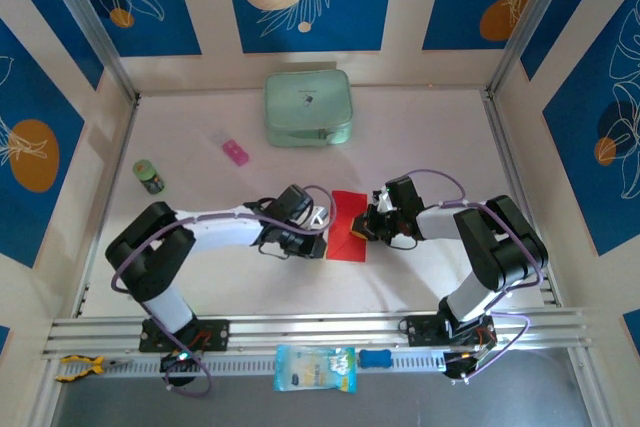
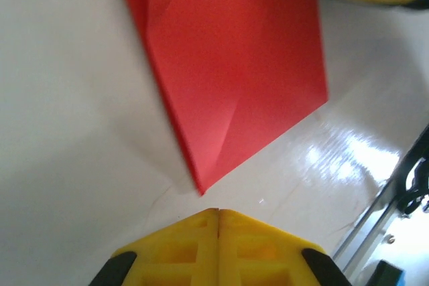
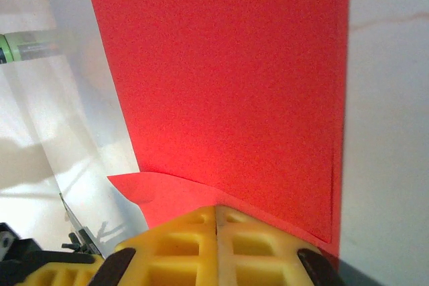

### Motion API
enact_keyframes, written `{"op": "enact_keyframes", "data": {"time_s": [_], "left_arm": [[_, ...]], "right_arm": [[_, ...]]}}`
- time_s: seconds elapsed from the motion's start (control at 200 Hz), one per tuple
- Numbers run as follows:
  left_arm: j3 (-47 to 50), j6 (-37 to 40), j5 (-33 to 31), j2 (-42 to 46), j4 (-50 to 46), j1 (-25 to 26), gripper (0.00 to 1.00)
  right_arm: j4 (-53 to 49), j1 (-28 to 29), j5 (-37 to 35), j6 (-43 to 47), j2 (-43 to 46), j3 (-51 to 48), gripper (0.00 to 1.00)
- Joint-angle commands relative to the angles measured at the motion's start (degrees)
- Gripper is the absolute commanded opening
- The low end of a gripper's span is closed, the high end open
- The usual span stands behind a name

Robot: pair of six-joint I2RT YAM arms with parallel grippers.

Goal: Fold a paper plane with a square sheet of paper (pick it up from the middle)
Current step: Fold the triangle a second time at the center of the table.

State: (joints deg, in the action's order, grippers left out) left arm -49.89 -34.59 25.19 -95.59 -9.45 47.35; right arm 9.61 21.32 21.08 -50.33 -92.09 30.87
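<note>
Right gripper (image 3: 216,212), closed, at edge of paper (image 3: 221,85).

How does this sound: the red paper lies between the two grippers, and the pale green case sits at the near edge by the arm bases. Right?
Not quite: the red paper lies between the left gripper and right gripper, but the pale green case sits at the far edge, opposite the arm bases, per the top external view.
</note>
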Motion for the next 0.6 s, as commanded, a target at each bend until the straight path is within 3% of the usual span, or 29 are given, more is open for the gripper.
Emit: {"op": "enact_keyframes", "data": {"time_s": [0.0,0.27,0.595], "left_arm": [[-5.46,0.07,0.04,-3.2,1.15,-1.01,0.08],[-13.62,1.72,0.91,-14.14,-2.25,-0.82,0.08],[-4.91,-0.73,-1.88,-15.27,-0.63,-0.41,0.02]], "right_arm": [[-4.78,-0.57,-1.81,1.13,-0.44,-0.21,0.0],[-4.43,-0.64,-1.22,1.19,-0.1,-0.11,0.0],[-3.93,-3.55,0.23,4.01,-0.02,1.0,0.0]]}}
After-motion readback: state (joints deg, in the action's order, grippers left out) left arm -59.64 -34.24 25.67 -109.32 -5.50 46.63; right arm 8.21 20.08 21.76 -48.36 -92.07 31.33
